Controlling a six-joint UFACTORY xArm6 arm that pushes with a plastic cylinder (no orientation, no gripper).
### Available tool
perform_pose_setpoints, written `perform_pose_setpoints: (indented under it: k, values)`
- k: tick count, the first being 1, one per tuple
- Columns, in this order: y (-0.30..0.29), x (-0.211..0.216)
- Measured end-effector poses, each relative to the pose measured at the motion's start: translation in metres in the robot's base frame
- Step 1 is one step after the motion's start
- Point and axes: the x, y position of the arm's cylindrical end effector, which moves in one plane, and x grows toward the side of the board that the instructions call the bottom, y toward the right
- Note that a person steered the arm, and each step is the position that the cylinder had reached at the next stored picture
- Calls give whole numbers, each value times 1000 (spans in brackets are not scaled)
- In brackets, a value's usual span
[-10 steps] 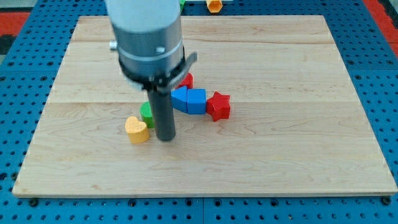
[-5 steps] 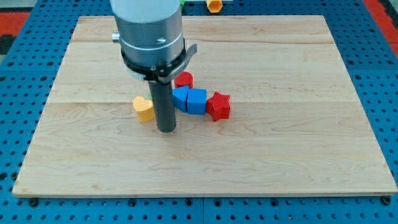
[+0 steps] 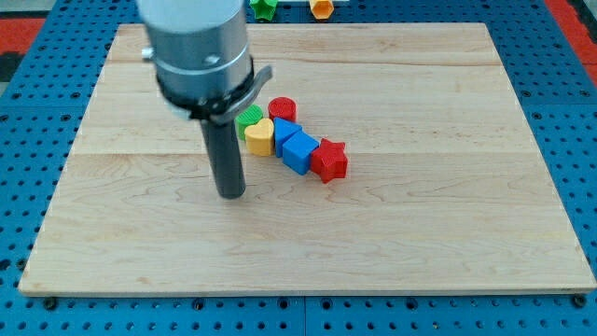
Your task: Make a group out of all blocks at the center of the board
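Observation:
My tip (image 3: 230,193) rests on the board, below and to the left of a tight cluster near the board's middle. The cluster holds a green block (image 3: 248,119), a yellow heart block (image 3: 260,137), a red cylinder (image 3: 283,110), two blue blocks (image 3: 282,136) (image 3: 300,152) and a red star block (image 3: 329,160). They touch one another in a line slanting down to the right. The tip stands apart from the yellow heart, which is the nearest block.
A green block (image 3: 264,8) and an orange block (image 3: 322,7) lie off the board at the view's top. The wooden board (image 3: 448,205) sits on a blue pegboard. The arm's grey body (image 3: 198,51) hides part of the board's upper left.
The yellow heart moved up and right into the cluster beside the green and blue blocks. The blue blocks shifted slightly. My tip moved left and a little up.

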Motion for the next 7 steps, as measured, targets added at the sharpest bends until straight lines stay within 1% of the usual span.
perform_pose_setpoints:
  k: [1,2,3,4,5,6,7]
  values:
    - [52,30]
    - [115,25]
    - [145,-2]
    - [129,-24]
    - [137,5]
    - [144,-5]
    - [137,-54]
